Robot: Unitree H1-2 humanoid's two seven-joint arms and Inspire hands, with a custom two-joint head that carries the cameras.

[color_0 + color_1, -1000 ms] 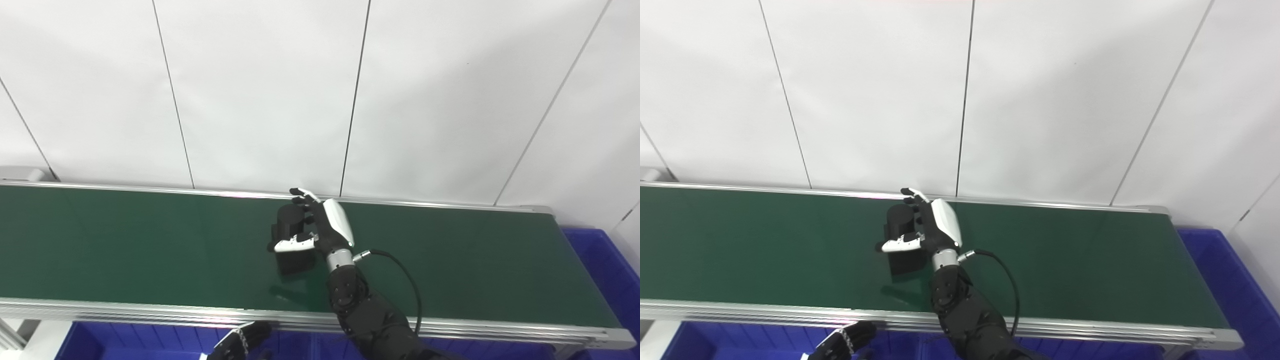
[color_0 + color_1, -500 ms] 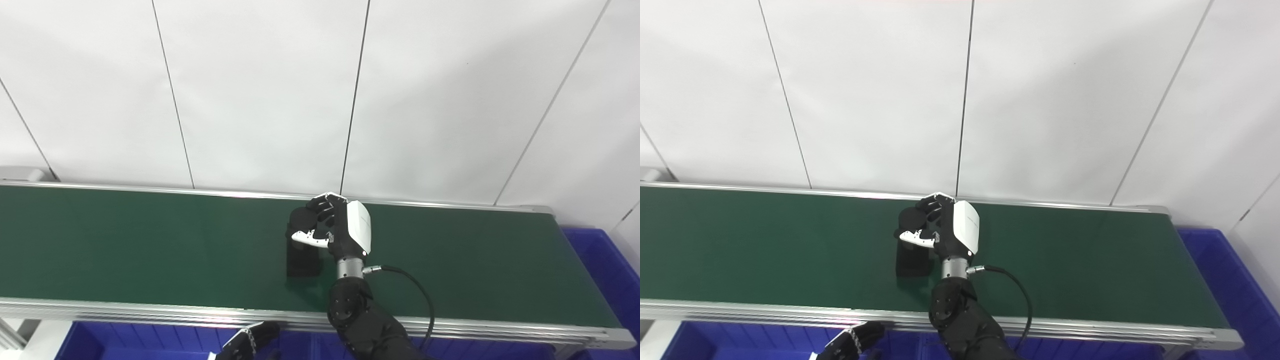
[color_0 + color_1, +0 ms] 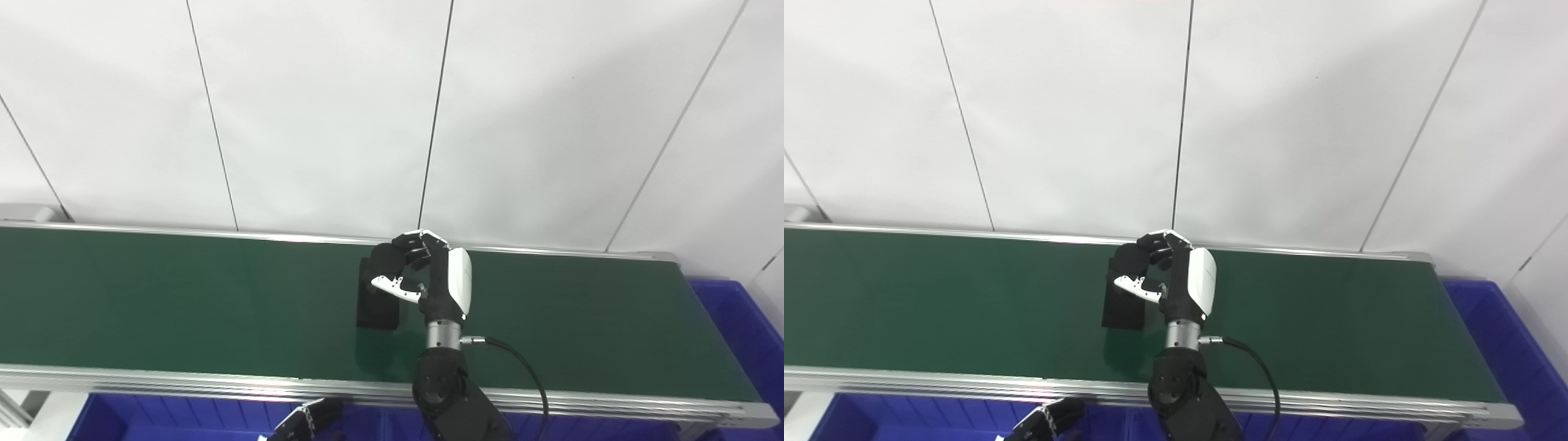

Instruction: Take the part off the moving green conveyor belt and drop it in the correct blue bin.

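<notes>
Lifting next: your right hand [image 3: 438, 278] has fingers curled around the black part [image 3: 380, 288], blue bin [image 3: 744, 324] off right.

Matt green belt [image 3: 184, 294]; brushed-metal rails [image 3: 184, 381]; glossy plastic bin [image 3: 735, 312].

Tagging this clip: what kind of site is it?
Likely a sorting-line test cell: a green conveyor belt, blue bins below its near edge and at its end, bare white wall panels behind. The right robot hand grips a black part.
</notes>
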